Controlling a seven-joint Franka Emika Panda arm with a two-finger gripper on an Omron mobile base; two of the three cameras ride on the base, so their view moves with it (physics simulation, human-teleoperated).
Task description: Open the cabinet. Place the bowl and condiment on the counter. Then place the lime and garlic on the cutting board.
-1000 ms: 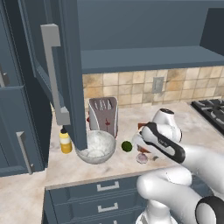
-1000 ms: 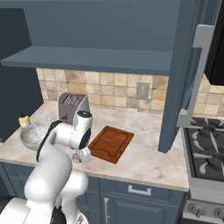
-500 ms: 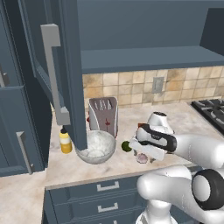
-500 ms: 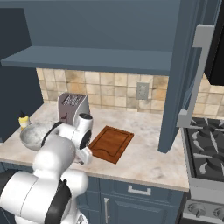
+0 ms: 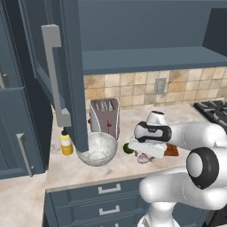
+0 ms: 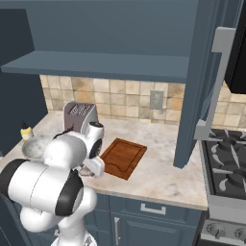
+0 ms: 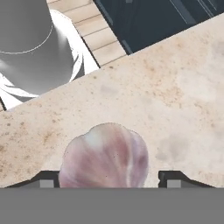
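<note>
Cabinet (image 5: 66, 66), slate-blue with long grey bar handles, stood open. On my beige marbled counter (image 5: 66, 170) sat the speckled stone bowl (image 5: 97, 150) and small yellow condiment bottle (image 5: 66, 144), both done. Dark-green lime (image 5: 128, 148) and pinkish-white garlic bulb (image 7: 104, 156) remained off the reddish-brown wooden cutting board (image 6: 123, 156). My gripper (image 7: 109, 177) straddled the garlic, jaws wide, not visibly clamped.

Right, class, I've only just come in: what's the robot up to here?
The cabinet stands open, and the bowl and condiment are on the counter. The gripper is down over the garlic, one finger on each side. The lime lies beside it. The cutting board is bare.
</note>
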